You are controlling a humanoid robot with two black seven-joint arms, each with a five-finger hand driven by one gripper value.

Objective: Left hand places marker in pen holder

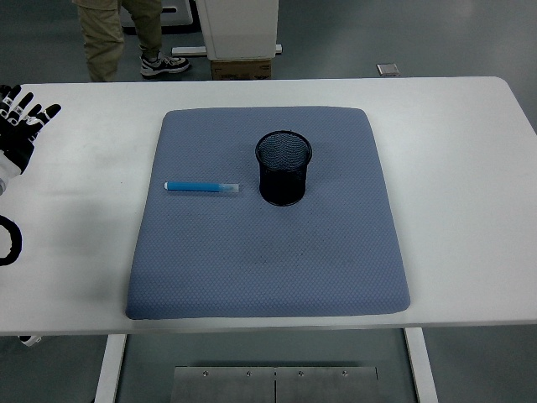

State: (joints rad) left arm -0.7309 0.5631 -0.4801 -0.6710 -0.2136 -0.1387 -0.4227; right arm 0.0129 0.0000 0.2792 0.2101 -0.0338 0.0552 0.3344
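a white surface (470,210) fills the view, its near edge along the bottom, with grey floor beyond the far edge. nearest on it is the front edge of one blue-grey mat (268,277), which covers the middle of the surface.

further in, one blue marker (201,186) lies flat on the left half of the mat, untouched. its long axis runs left to right, roughly parallel to the near edge. just to its right, apart from it by a small gap, stands one black mesh pen holder (284,168), upright with its mouth open and, as far as the mesh shows, nothing in it.

the left hand (20,126) sits at the far left edge of the surface, well apart from the marker and off the mat; its fingers (33,107) are spread and hold nothing. the marker lies to the right of this hand and a little nearer the front, so the reach would likely go rightward across bare surface onto the mat, meeting the marker's left end first. the right hand is out of view, so the left is the only one placed to act.

beyond the far edge, one person's legs (117,34) and a white cabinet base (239,29) show.
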